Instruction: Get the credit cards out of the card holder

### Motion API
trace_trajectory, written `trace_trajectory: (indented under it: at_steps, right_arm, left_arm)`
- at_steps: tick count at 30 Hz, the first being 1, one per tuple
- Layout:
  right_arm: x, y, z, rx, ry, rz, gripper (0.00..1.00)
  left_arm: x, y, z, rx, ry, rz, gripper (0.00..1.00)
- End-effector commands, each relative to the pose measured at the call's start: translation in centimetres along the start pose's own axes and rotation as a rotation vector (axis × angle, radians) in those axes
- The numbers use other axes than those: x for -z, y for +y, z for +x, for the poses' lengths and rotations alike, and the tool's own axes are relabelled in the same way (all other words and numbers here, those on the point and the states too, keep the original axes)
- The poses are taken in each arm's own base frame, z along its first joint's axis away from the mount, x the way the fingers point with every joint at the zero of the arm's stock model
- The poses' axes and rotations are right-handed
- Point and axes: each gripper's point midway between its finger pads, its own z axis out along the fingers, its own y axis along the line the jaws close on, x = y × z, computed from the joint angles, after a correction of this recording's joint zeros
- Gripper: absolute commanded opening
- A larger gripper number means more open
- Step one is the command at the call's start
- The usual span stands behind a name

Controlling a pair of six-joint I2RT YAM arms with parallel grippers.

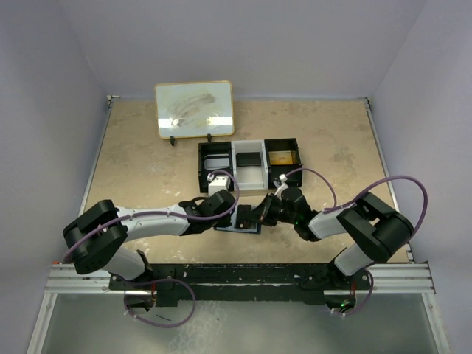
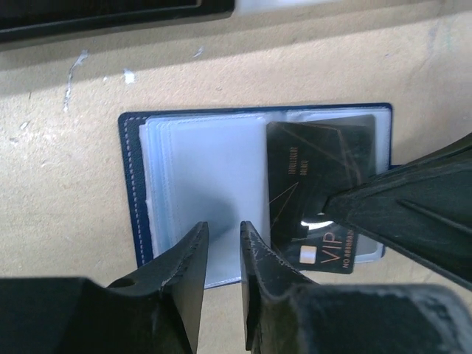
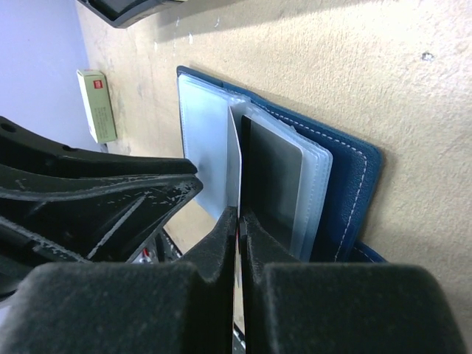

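Beige speckled tabletop is filling the floor of a cell with pale lavender walls. A small framed whiteboard is standing propped at the back, and a black three-compartment tray is sitting just in front of it. Both arms are reaching inward and meeting near the middle of the table, just on the near side of the tray.

Between them the card holder is lying open and flat on the table. Its navy cover is showing as a stitched border around a stack of pale, clear pocket sleeves.

A black card with "VIP" lettering is sitting tilted across the half of the holder nearer the right arm, one corner sticking out past the holder's edge. The right gripper is pinching this card, its two padded fingers pressed together on the card's thin edge.

The left gripper is hanging over the other half of the holder with its jaws standing a little apart. Nothing is sitting between them, and the pale sleeve is showing through the narrow gap. Whether its fingertips are touching the sleeve cannot be told.

In the right wrist view a small box with a red mark is lying on the table beyond the holder, apart from it.
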Motion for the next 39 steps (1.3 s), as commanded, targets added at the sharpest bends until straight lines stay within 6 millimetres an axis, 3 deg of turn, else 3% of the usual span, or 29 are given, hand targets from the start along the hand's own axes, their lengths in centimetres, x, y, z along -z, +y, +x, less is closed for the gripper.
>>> trace_trajectory:
  at_steps: [1,4,7,15,21,36,39]
  right_arm:
    - [0.3,-0.8,-0.3,0.035,-0.007,0.049,0.03]
    - [0.3,-0.8,-0.3,0.039,-0.007,0.052,0.04]
    - [0.3,-0.7,-0.4,0.038,-0.007,0.052,0.05]
    - [0.4,0.0,-0.5,0.039,-0.01,0.027,0.08]
    - [0.3,0.5,-0.9,0.028,-0.023,0.014,0.19]
    - [-0.6,1.1,-0.1,0.011,0.017,-0.068,0.23]
    - [-0.8,1.0,0.0,0.019,0.028,-0.067,0.19]
  left_arm:
    - [1.7,-3.9,-3.4,-0.01,-0.076,0.119,0.23]
    - [1.6,-5.1,-3.7,-0.018,-0.074,0.156,0.25]
    - [0.8,-4.9,-2.8,-0.029,-0.044,0.141,0.25]
    - [-1.3,-1.3,0.9,-0.052,0.045,-0.023,0.1]
    - [-1.1,-1.2,0.9,-0.078,0.044,-0.038,0.06]
    - [-1.3,-1.0,1.4,-0.072,0.047,-0.039,0.03]
    - [-1.2,-0.7,1.5,-0.076,0.049,-0.046,0.03]
